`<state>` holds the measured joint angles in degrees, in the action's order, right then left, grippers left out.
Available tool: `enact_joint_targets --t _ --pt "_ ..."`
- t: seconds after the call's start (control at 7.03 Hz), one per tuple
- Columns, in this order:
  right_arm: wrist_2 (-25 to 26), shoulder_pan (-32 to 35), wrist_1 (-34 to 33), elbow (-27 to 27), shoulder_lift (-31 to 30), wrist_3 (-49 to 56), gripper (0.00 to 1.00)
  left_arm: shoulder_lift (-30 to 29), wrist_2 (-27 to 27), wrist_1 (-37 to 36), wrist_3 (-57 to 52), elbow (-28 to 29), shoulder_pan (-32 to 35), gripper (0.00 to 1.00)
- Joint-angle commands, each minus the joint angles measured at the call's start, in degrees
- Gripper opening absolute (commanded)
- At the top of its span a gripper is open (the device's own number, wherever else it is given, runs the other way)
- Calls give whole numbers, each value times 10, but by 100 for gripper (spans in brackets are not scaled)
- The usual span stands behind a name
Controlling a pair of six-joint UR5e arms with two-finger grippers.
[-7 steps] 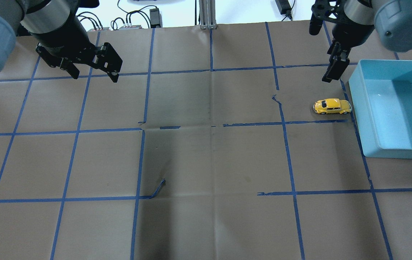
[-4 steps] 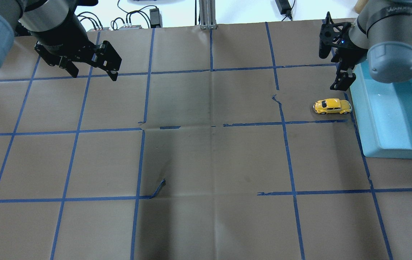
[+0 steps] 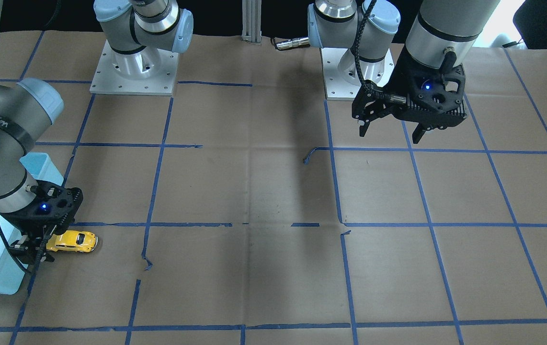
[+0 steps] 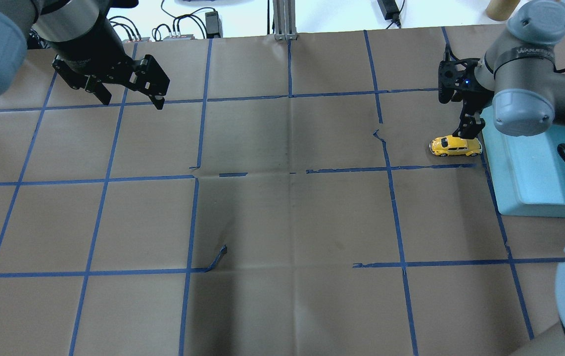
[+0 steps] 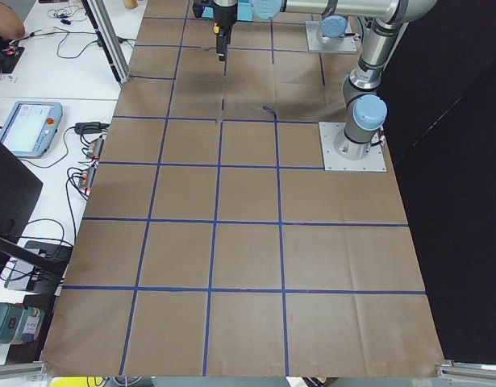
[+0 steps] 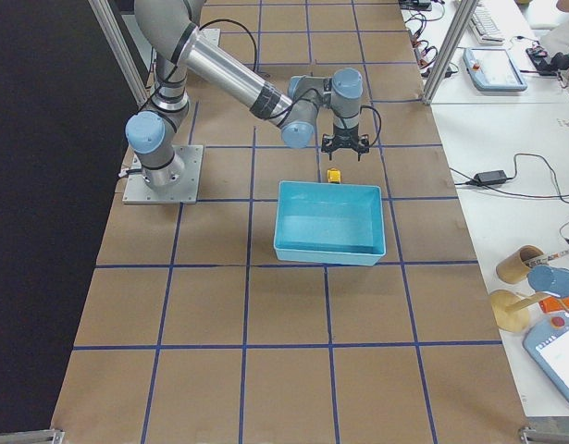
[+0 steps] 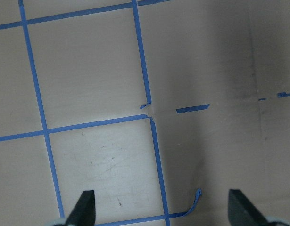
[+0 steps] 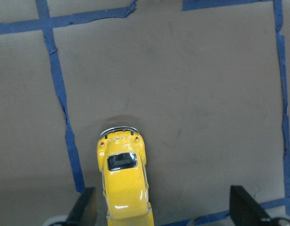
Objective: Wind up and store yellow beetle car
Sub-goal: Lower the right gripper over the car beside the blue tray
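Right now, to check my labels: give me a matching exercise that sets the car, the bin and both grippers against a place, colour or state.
Things:
1. car
2. bin
3. left gripper
4. right gripper

States:
A. open, over bare paper, far from the car
B. open, just above the car
C. yellow, on the paper beside the bin
D. light blue

Pairs: 1-C, 2-D, 3-A, 4-B

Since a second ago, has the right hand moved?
Yes. In the overhead view the right hand has shifted from near the far tape line to the yellow beetle car, which stayed put.
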<state>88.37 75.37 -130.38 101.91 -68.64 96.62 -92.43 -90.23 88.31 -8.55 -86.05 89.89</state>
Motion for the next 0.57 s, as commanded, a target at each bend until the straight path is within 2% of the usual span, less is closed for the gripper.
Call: enact_joint_targets --t 0.0,0.43 --pt "0 -7 -1 1 19 16 100 1 -3 0 -1 0 -1 100" --pt "-1 -22 -1 28 20 34 100 3 -3 0 -2 0 -1 100"
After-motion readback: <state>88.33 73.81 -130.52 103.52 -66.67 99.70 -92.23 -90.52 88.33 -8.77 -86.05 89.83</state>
